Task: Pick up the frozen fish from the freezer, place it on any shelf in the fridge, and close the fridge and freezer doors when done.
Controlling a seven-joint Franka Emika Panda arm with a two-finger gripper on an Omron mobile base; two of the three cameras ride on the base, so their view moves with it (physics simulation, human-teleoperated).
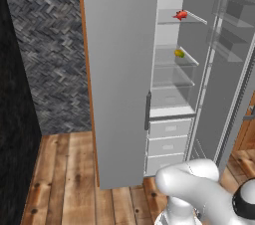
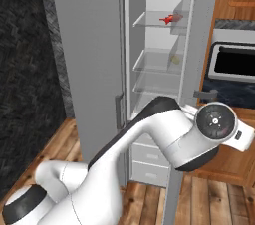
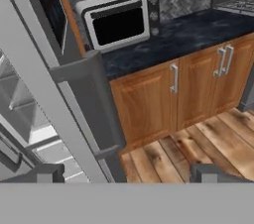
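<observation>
The red-orange frozen fish (image 1: 181, 15) (image 2: 169, 19) lies on the top glass shelf (image 1: 172, 20) (image 2: 149, 24) of the fridge (image 1: 169, 69), whose inside is open to view. The fridge door (image 1: 229, 94) (image 2: 201, 45) is swung wide to the right, with bins on its inner face. To the left, the freezer door (image 1: 119, 69) (image 2: 87, 59) looks shut, so the freezer's inside is hidden. My gripper (image 3: 130, 173) is open and empty. It sits low beside the fridge door's outer edge, close to its bar handle (image 3: 99, 109).
A small yellow-green round item (image 1: 179, 53) rests on a lower shelf above pale drawers (image 1: 169, 144). Right of the open door stand a microwave (image 3: 119, 20) (image 2: 231, 62), a dark counter (image 3: 188, 34) and wooden cabinets (image 3: 173, 94). The floor is wood planks (image 1: 64, 179).
</observation>
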